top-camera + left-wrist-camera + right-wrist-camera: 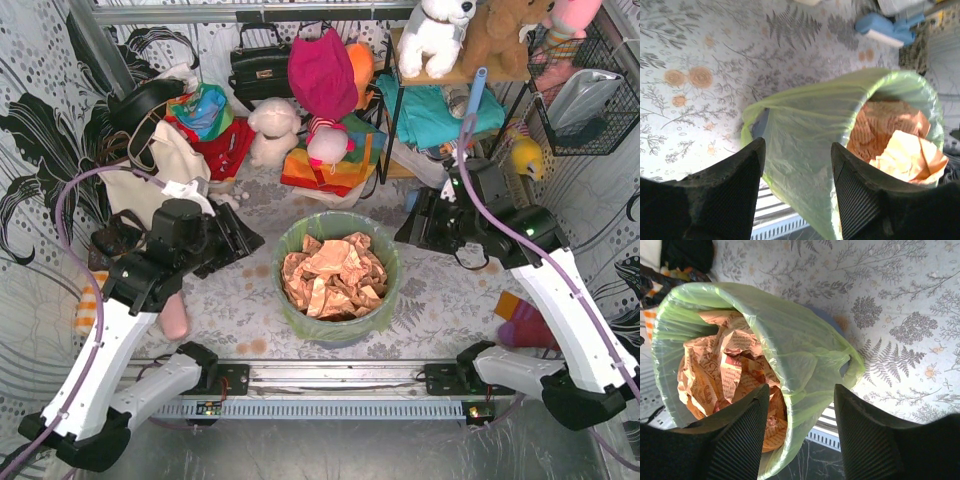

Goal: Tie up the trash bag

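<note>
From above, the trash bag [389, 270] stands at the middle of the worktop [440, 300], lining a round bin [345, 335] with its mouth folded out over the bin's rim and crumpled brown paper [333, 275] filling it. The left tool [238, 240] and the right tool [424, 226] sit on opposite sides of it, each close to the rim but not touching it. This looks like the opening step: both arms are lined up to take hold of the bag's edge and no knot has been started. In the left wrist view the left tool [797, 150] is partly open with nothing between its fingers. The bag's thin, translucent lime-green wall [805, 125] lies beyond them, slack and wrinkled, with a patch of the bin's blue-grey [760, 122] showing through. In the right wrist view the right tool [801, 392] also stands apart and empty above the folded-over rim [790, 340], where a loose flap bunches toward the worktop and printed paper [725, 370] shows inside. Next, each tool probably needs to drop onto its side of the film, pinch a fold and lift it clear of the rim. The plastic looks slippery and easy to tear.
</note>
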Robot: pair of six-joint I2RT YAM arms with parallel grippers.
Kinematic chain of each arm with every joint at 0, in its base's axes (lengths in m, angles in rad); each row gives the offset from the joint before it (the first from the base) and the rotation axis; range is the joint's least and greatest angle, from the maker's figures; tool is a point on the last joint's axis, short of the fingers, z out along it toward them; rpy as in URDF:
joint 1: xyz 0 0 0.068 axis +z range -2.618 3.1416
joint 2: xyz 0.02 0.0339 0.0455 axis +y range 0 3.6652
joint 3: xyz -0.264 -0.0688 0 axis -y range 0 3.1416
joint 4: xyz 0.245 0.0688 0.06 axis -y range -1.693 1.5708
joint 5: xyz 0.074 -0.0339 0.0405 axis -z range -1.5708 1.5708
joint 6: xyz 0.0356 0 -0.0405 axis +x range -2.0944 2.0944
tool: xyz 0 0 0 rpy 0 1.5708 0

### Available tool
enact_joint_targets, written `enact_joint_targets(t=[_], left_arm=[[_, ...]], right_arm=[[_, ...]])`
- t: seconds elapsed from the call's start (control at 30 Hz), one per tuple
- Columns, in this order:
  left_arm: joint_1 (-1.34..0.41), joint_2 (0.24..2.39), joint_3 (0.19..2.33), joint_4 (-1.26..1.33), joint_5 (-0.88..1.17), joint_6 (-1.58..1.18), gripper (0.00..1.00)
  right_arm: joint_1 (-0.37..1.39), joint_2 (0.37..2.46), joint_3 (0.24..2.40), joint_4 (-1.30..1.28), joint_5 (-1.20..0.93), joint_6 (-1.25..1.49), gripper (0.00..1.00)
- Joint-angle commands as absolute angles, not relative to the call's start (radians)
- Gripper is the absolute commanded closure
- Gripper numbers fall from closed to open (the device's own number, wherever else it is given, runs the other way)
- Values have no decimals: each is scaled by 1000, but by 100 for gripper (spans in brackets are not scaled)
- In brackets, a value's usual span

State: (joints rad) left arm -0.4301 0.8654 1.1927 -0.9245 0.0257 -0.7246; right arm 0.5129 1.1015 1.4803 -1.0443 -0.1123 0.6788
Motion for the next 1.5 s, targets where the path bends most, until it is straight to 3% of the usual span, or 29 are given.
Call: enact_joint_targets(t=[0.0,0.27,0.53,0.8,0.97,1.47], left_arm=[[-439,900,1210,-930,211,-602,38],[-446,918,1212,-892,312,-548,45],[-448,946,1203,-881,352,-528,46],[-453,994,1246,-839,411,-535,75],[-453,1027,1265,-838,398,-529,87],[-453,1162,1386,-793,212,-506,92]], right_arm=[[550,1145,1499,-1101,-140,632,46],[567,1176,1447,-1056,-183,608,51],[572,1187,1399,-1014,-215,597,58],[573,1202,1410,-980,-212,601,77],[573,1221,1426,-955,-199,607,87],[571,1354,1581,-865,-10,585,94]])
